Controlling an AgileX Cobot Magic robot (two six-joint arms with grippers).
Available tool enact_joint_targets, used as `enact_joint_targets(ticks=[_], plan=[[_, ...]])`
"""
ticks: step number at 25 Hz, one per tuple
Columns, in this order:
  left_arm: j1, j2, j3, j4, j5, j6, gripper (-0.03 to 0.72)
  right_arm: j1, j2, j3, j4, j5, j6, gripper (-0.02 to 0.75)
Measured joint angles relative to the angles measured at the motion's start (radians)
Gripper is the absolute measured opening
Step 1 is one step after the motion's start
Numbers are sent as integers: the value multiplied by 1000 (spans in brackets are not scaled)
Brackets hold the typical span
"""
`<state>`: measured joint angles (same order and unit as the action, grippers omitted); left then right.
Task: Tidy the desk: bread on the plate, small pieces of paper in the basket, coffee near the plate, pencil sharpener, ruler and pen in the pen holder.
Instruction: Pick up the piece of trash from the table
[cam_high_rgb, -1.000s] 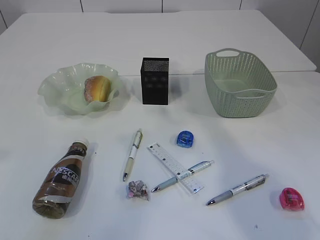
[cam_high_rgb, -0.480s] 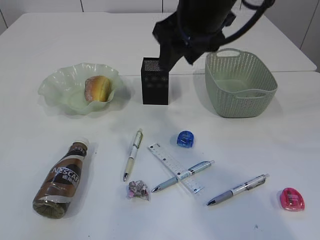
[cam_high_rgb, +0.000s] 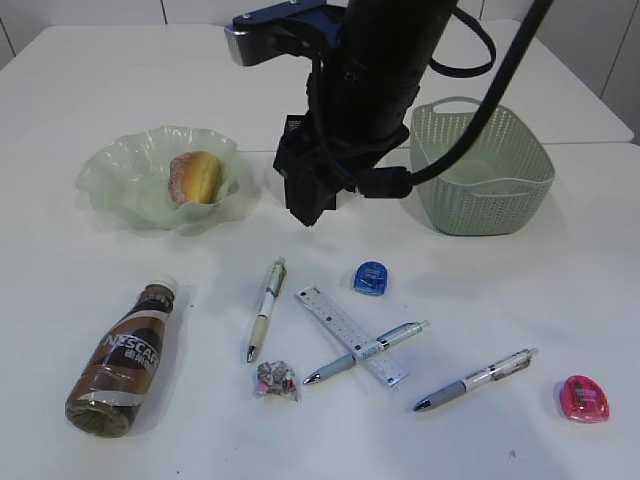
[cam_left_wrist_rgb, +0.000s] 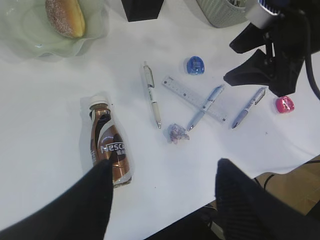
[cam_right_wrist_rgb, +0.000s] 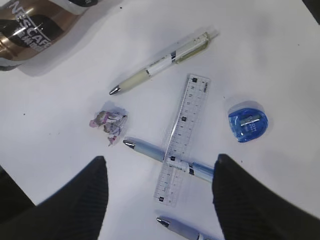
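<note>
The right gripper (cam_right_wrist_rgb: 157, 195) hangs over the middle of the desk with its fingers spread wide and nothing between them, right above where the clear ruler (cam_right_wrist_rgb: 182, 138) crosses a blue pen (cam_right_wrist_rgb: 145, 148), with the crumpled paper scrap (cam_right_wrist_rgb: 108, 121) and the blue pencil sharpener (cam_right_wrist_rgb: 247, 122) off to either side. The left gripper (cam_left_wrist_rgb: 162, 200) is wide open and empty too, up high above the lying coffee bottle (cam_left_wrist_rgb: 109, 151). Bread (cam_high_rgb: 194, 176) is already sitting on the green plate (cam_high_rgb: 115, 170), the basket (cam_high_rgb: 478, 165) is off at the right, and the pink sharpener (cam_high_rgb: 583, 397) is way out near the front right corner.
</note>
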<state>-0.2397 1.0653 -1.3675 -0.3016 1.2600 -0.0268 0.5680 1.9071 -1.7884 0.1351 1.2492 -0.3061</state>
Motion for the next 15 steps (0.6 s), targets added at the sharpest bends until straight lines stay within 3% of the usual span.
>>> enact_joint_targets(ticks=[5, 15], plan=[[0, 0, 0, 0, 0, 0, 456, 2, 0, 0, 8, -2, -28, 512], [0, -2, 0, 38, 2, 0, 456, 96, -6, 153, 8, -72, -91, 512]])
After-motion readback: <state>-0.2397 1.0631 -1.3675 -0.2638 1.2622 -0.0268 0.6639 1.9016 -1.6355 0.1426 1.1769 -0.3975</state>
